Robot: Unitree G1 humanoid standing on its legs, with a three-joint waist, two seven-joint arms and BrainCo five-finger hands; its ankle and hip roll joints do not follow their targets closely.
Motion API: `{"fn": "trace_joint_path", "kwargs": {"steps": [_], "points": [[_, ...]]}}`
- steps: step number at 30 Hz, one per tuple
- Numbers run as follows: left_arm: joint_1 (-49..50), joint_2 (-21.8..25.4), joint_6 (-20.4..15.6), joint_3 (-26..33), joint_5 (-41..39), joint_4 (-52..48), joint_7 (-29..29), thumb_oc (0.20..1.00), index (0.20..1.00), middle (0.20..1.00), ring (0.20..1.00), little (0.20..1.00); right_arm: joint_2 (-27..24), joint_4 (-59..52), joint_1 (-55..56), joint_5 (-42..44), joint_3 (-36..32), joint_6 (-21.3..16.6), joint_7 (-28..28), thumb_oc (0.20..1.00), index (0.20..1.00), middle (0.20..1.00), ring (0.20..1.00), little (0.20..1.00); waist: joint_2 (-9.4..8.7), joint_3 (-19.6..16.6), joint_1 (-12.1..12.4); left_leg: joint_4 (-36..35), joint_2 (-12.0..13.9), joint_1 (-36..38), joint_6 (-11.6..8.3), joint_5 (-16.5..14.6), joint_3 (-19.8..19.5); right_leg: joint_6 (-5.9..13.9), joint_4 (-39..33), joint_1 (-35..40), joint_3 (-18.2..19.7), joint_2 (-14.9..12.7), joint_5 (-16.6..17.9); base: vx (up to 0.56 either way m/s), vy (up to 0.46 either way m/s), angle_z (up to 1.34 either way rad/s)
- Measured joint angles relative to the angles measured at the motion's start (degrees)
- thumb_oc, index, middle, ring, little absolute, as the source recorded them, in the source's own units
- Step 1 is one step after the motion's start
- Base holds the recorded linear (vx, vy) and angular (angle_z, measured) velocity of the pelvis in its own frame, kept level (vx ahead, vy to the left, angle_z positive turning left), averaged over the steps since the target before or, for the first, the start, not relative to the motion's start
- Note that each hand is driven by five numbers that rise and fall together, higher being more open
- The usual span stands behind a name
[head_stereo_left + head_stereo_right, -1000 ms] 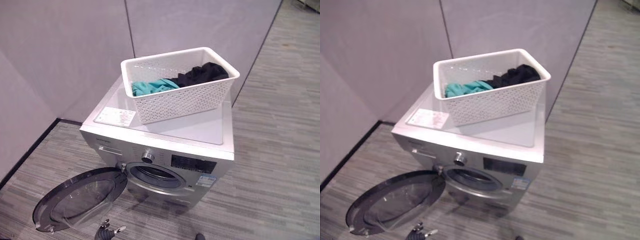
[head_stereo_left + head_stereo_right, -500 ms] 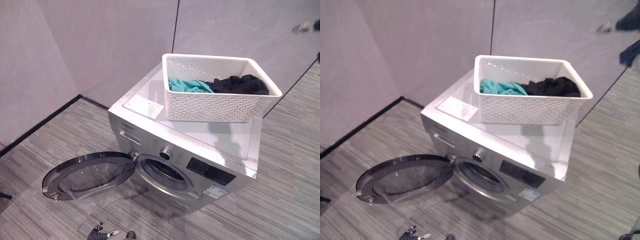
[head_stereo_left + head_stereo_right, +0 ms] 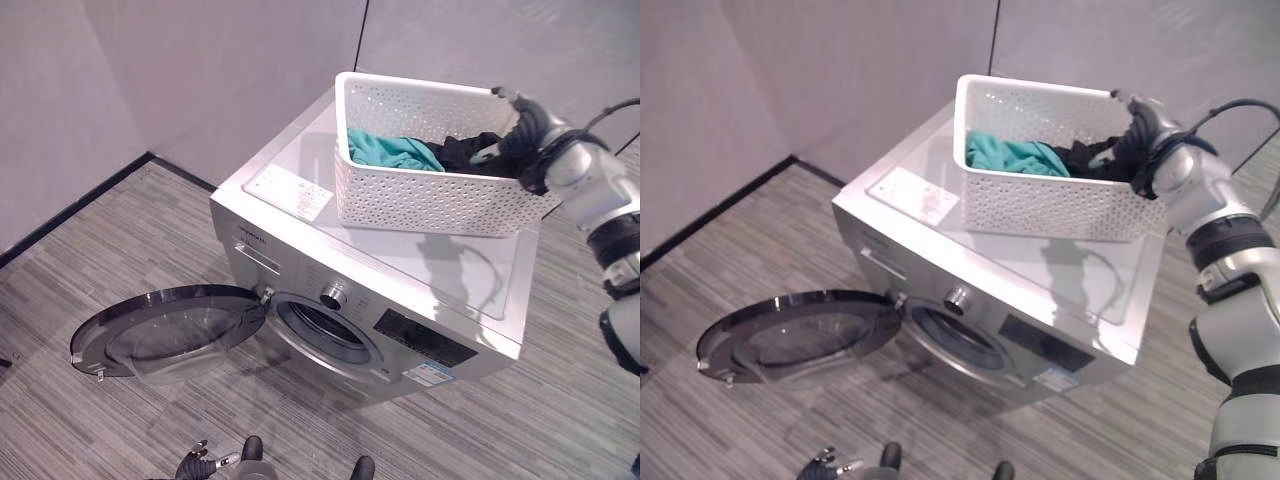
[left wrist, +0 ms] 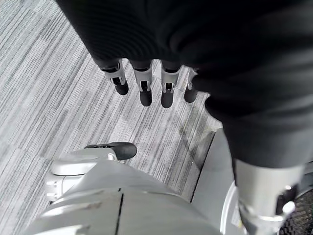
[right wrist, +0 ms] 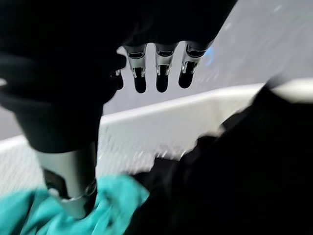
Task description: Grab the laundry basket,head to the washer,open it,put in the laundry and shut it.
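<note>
A white perforated laundry basket [image 3: 440, 200] stands on top of the silver washer [image 3: 300, 260]. Teal cloth [image 3: 385, 150] and black cloth [image 3: 470, 152] lie inside it. The washer's round door [image 3: 165, 330] hangs wide open to the left, baring the drum opening [image 3: 325, 335]. My right hand [image 3: 525, 125] reaches over the basket's right end, just above the black cloth [image 5: 244, 161]; its fingers [image 5: 157, 73] are straight and hold nothing, so it is open. My left hand [image 4: 142, 83] hangs low over the floor, its fingers straight and empty.
Grey partition walls [image 3: 220, 70] stand close behind and to the left of the washer. Striped grey flooring [image 3: 90, 250] stretches in front and to the right. A paper label [image 3: 292, 192] lies on the washer's top beside the basket.
The view has shifted, so washer and basket sit differently in it. My right arm has come in from the right and its hand now hovers over the basket's right end.
</note>
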Motion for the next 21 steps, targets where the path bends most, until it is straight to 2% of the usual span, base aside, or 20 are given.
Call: {"fn": "trace_joint_path", "kwargs": {"steps": [4,14,16,18,20,21], "points": [[-0.04,0.2,0.04,0.03,-0.05,0.14,-0.01,1.0,1.0,1.0,1.0,1.0,0.56,0.88,-0.25,-0.05,1.01,0.07,2.05,1.0,1.0,1.0,1.0,1.0,-0.83,0.42,0.33,-0.03,0.12,-0.87,-0.25,0.16,-0.94,-0.03,0.0,-0.38,-1.14,0.15,-0.02,-0.01,-0.008,0.11],[-0.67,0.85,0.13,-0.03,-1.18,0.22,-0.11,1.0,1.0,1.0,1.0,1.0,0.8,14.5,-1.77,-4.7,2.19,1.16,3.12,1.0,1.0,1.0,1.0,1.0,-1.65,0.81,2.02,0.13,0.74,-2.67,-0.76,0.48,-2.56,-0.4,0.0,-1.09,-2.81,0.72,-0.23,0.01,-0.01,0.07],[-0.96,1.56,0.14,-0.1,-1.08,0.13,-0.55,1.0,1.0,1.0,1.0,1.0,-2.19,12.27,-1.71,-4.7,6.69,1.13,5.11,0.934,0.934,0.934,0.934,0.934,-2.3,1.14,2.52,0.06,0.91,-2.92,-0.92,0.58,-2.66,-0.46,0.0,-1.23,-2.99,1.0,-0.28,0.02,-0.01,0.01],[-0.94,2.58,0.22,-0.12,-1.04,0.08,-1.07,1.0,1.0,1.0,1.0,1.0,-7.73,4.72,-1.68,-4.57,11.32,1.04,8.46,1.0,1.0,1.0,1.0,1.0,-3.22,1.36,2.7,0.01,0.94,-3.67,-1.19,0.79,-2.63,-0.53,0.0,-2.03,-2.91,1.19,-0.23,0.0,0.0,0.0],[-0.67,2.62,0.24,-0.1,-1.04,0.29,-1.15,1.0,1.0,1.0,1.0,1.0,-9.68,0.21,-1.67,-4.34,12.28,0.94,10.75,1.0,1.0,1.0,1.0,1.0,-3.42,1.32,2.37,0.01,0.99,-3.52,-1.19,0.79,-2.59,-0.56,0.0,-1.97,-2.86,1.21,-0.21,0.0,0.0,0.0],[-0.86,2.57,0.14,-0.27,-0.98,0.05,-1.39,1.0,1.0,1.0,1.0,1.0,-13.77,-8.93,-1.59,-1.82,14.96,1.32,12.82,1.0,1.0,1.0,1.0,1.0,-3.58,1.26,1.87,-0.05,1.24,-3.58,-1.21,0.78,-2.67,-0.57,-0.01,-1.95,-2.98,1.28,-0.21,0.0,0.0,0.0]]}}
